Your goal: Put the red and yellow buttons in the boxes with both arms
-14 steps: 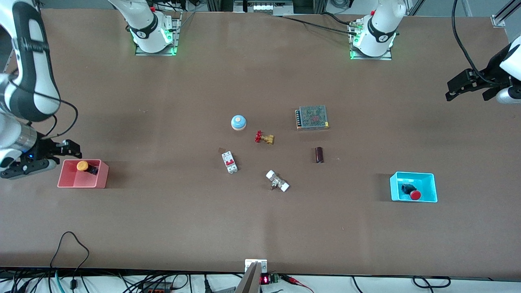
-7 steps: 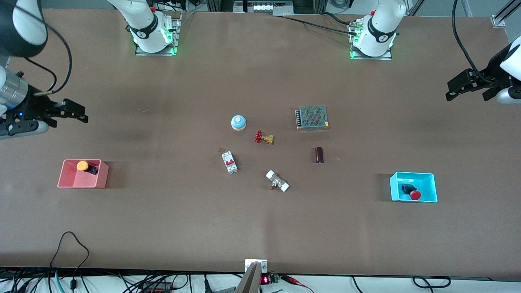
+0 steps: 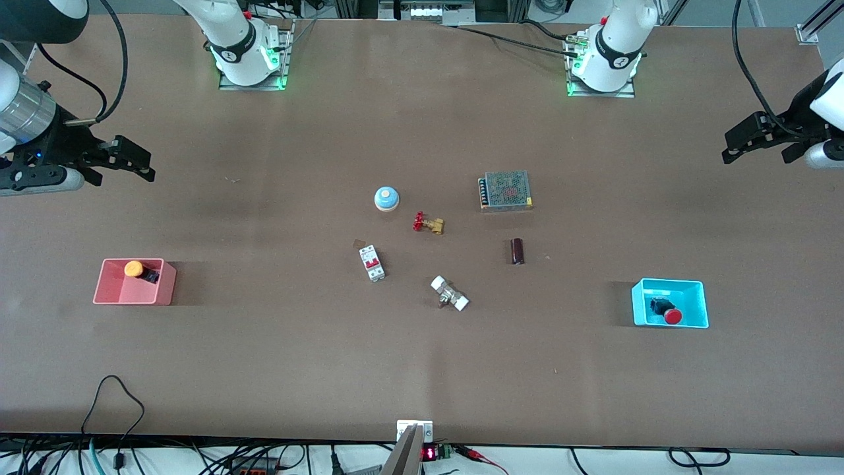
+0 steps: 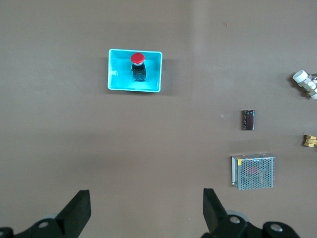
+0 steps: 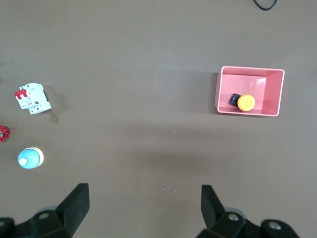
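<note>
Right gripper [image 3: 132, 160] has lifted away from the pink box [image 3: 105, 290], jaws wide and empty; yellow button [image 3: 134, 268] sits inside. Left gripper [image 3: 758, 137] waits wide open, well up from the cyan box [image 3: 686, 285] holding the red button [image 3: 672, 316]. Both placed, so the task looks done.

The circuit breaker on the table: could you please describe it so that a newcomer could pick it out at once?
Start at the cluster of small parts in the middle of the brown table. The circuit breaker lies at the side toward the right arm's end, nearer the front camera than the blue dome button. It alone is a white rectangular block with red switch levers.
</note>
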`<control>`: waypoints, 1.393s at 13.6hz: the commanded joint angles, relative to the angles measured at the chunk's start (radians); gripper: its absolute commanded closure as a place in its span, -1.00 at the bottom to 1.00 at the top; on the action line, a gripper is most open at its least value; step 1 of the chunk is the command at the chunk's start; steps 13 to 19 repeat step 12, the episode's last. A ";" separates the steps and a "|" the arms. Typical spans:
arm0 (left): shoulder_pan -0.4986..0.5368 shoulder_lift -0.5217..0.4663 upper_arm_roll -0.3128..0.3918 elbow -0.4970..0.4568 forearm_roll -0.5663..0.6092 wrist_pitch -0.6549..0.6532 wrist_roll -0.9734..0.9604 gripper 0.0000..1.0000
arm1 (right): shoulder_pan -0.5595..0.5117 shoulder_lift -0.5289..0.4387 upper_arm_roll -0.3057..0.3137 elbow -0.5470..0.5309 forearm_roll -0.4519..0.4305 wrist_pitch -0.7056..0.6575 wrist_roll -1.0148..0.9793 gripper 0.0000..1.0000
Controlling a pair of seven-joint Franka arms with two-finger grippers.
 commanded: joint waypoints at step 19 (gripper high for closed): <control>0.004 -0.010 -0.006 0.002 -0.003 -0.010 0.010 -1.00 | -0.023 0.020 0.001 0.054 -0.040 -0.084 0.014 -1.00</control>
